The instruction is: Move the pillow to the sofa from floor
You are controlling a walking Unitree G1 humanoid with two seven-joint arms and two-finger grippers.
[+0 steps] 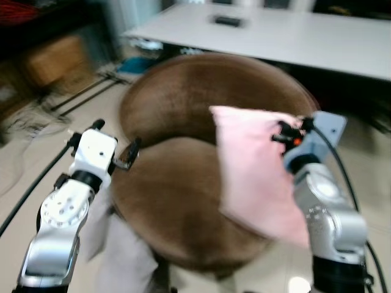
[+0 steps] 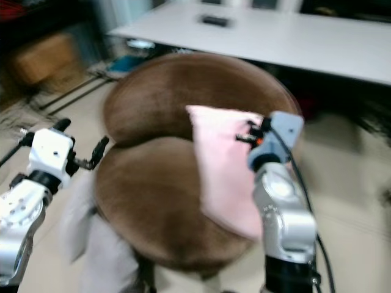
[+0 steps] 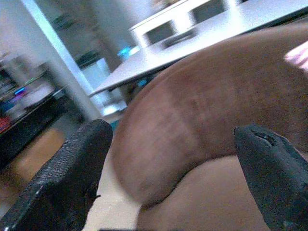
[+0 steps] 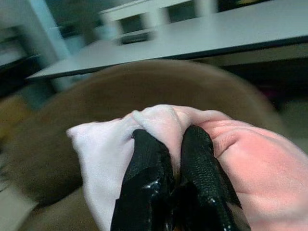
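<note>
Pillow (image 1: 256,177), one, pinched in right hand (image 4: 171,144) over sofa (image 1: 177,201).

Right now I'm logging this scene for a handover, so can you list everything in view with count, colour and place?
Soft pink fabric pillow: one, pink, held up over the sofa's right side, a fold pinched between black fingers.
Round brown plush sofa: one, brown, low rounded seat and back, directly ahead.
Long white table: one, white, behind the sofa.
Small dark flat object: one, dark, on the table; too blurred to identify.
Black cables: several, black, on the pale floor at far left.
Left gripper: one, black fingers apart, by the sofa's left edge, holding nothing.
Right gripper: one, black fingers closed on the pillow.
</note>
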